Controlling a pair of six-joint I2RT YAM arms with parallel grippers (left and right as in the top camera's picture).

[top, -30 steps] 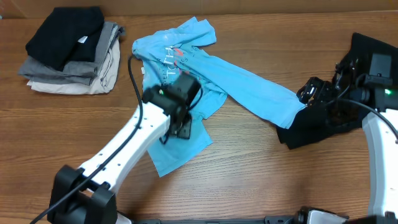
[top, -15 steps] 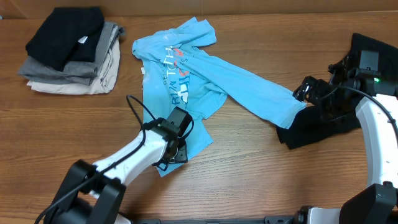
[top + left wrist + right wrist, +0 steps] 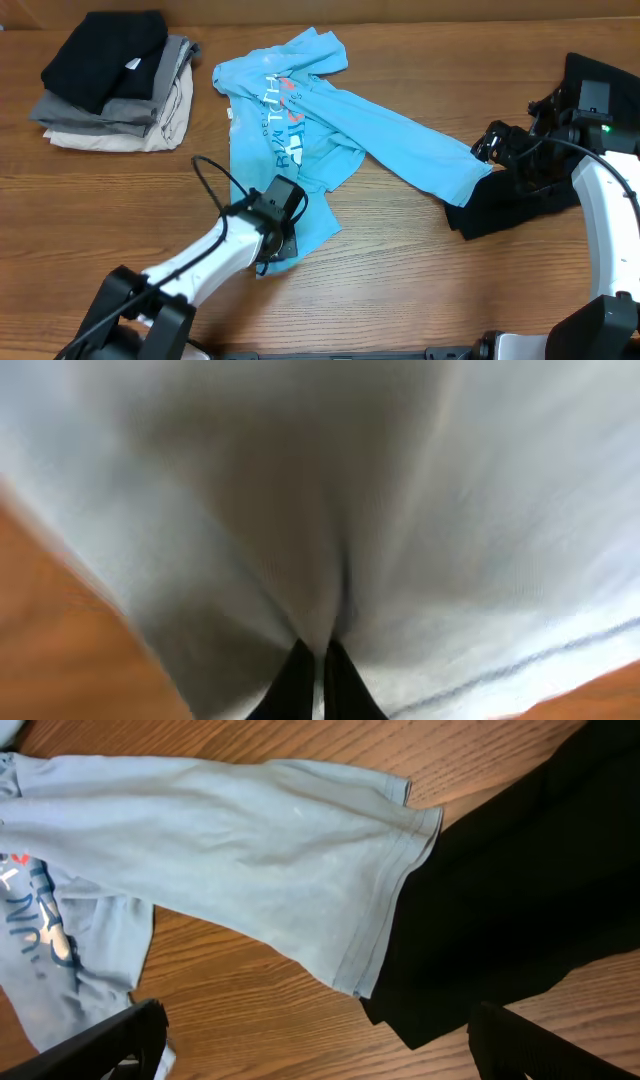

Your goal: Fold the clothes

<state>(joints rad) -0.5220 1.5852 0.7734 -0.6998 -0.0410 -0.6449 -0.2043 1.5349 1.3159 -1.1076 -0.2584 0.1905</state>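
Wooden table [image 3: 400, 260], overhead view: we note the light blue T-shirt [image 3: 330, 100] lying crumpled and unfolded at centre, its white and red-pink lettering [image 3: 285, 125] facing up. One long part of it stretches out to the right, and the hemmed end touches the edge of the black garment [image 3: 510, 205], which lies loose at the right side of the table. The left gripper [image 3: 280, 243] sits on the shirt's lower corner near the front edge. In the blurred left wrist view its fingertips [image 3: 298, 675] are pressed almost together with pale cloth bunched between them, so we record it as clamped on the T-shirt. The right gripper [image 3: 495, 145] hovers over the junction of blue hem and black garment, and the right wrist view shows its fingers [image 3: 135, 1030] spread wide, holding nothing. A pile of folded garments [image 3: 110, 90] sits at the far left, well apart from both.
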